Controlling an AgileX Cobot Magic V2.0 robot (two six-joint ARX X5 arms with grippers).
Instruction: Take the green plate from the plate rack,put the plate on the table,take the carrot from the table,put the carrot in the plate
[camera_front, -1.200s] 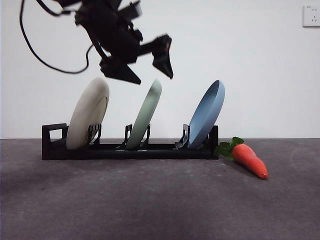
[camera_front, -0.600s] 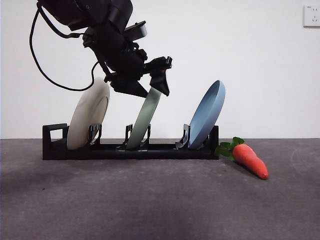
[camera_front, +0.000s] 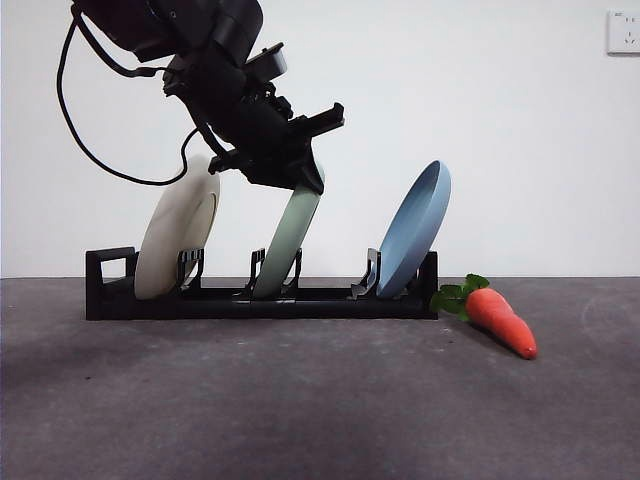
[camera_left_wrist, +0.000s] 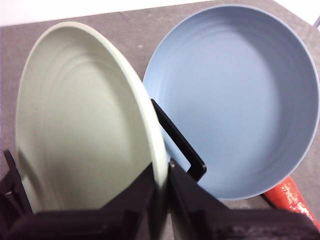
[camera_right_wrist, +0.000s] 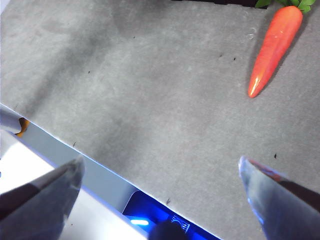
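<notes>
Since a second ago the left gripper (camera_front: 300, 178) has dropped from above the rack onto the top edge of the green plate (camera_front: 289, 240), and its jaws, then spread wide, are now pinched on that rim, one on each face, as the left wrist view shows. Everything else sits where it was. This plate stands tilted in the middle slot of the plate rack (camera_front: 260, 298), between a cream plate (camera_front: 175, 235) and a blue plate (camera_front: 413, 228). It looks stiff, thin and light, with a matte face, faint concentric rings and a raised rim; the rim is the natural place to hold it, though such a narrow pinch may let the disc swing or slip once it leaves the prongs, so I would judge a straight lift along the slot safest. The rack is long, low black plastic with upright prongs and a square loop at one end. Beyond the rack's far end the carrot (camera_front: 503, 320) lies on the table (camera_front: 320, 410), orange, tapered and smooth, with a dark green tuft, likely light and firm. The right gripper (camera_right_wrist: 160, 185) waits with its jaws spread apart over bare grey table.
</notes>
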